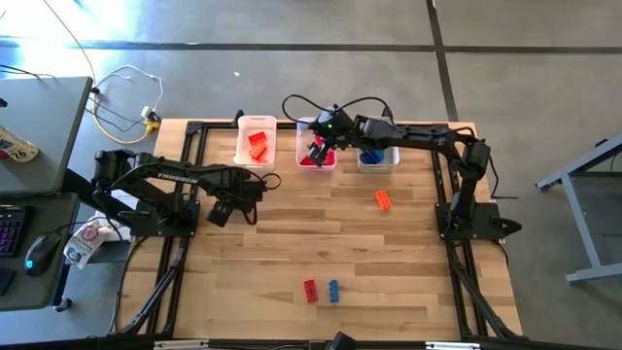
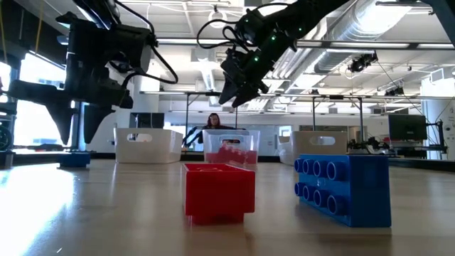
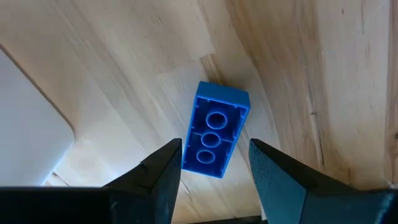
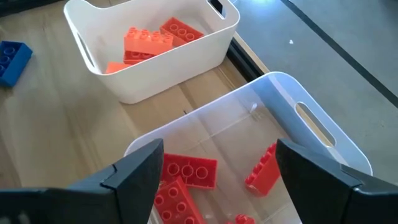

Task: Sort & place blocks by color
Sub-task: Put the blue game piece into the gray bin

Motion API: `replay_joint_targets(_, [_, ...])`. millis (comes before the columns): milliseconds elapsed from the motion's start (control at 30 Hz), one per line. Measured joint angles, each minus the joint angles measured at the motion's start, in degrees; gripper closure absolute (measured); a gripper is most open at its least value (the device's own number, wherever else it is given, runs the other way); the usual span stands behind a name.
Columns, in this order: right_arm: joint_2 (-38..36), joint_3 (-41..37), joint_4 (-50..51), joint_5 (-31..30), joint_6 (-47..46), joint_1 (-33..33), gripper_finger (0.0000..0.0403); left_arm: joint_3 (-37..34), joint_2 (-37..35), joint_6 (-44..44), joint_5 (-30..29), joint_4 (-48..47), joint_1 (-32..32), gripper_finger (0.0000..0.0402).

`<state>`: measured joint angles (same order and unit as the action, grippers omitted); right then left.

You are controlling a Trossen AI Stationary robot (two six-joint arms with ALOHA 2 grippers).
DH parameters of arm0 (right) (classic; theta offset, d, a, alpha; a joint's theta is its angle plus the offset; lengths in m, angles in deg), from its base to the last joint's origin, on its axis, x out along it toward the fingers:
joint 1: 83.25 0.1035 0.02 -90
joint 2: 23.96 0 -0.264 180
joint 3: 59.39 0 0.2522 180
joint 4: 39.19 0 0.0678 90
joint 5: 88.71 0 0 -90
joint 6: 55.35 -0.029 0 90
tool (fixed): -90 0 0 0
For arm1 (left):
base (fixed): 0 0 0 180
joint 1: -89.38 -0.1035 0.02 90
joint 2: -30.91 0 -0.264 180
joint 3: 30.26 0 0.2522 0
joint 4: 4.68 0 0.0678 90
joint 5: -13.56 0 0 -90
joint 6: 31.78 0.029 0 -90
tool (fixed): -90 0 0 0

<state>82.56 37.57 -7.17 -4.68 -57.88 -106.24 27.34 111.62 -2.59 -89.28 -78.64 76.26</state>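
Observation:
My left gripper (image 3: 214, 158) is open and hangs above a blue block (image 3: 214, 129) that lies on the table with its hollow underside up. Its fingers stand on either side of the block's near end, well above it. The same block (image 4: 12, 59) shows beside the orange bin. My right gripper (image 4: 217, 165) is open and empty over the middle bin (image 1: 316, 146), which holds several red blocks (image 4: 186, 171). The left bin (image 1: 256, 144) holds orange blocks (image 4: 146, 40). On the table lie an orange block (image 1: 383, 199), a red block (image 1: 310, 291) and a blue block (image 1: 333, 291).
The right bin (image 1: 377, 156) holds blue blocks. All three bins stand in a row along the table's far edge. The red block (image 2: 219, 190) and blue block (image 2: 345, 186) lie near the table's near edge. A person (image 2: 213, 121) sits in the room behind the table.

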Motion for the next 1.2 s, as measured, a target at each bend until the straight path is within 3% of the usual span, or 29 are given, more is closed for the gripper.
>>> replay_joint_targets(500, [0.0, 0.0, 0.0, 0.0, 0.0, 0.0, 0.0107, 0.1, 4.1, 2.9, -1.3, 0.2, 0.1, 0.0229])
replay_joint_targets(1200, [-1.1, 0.0, 4.2, -0.2, 1.3, 0.0, 0.0107, 0.3, 9.9, -1.2, -2.5, 3.9, 0.0, 0.023])
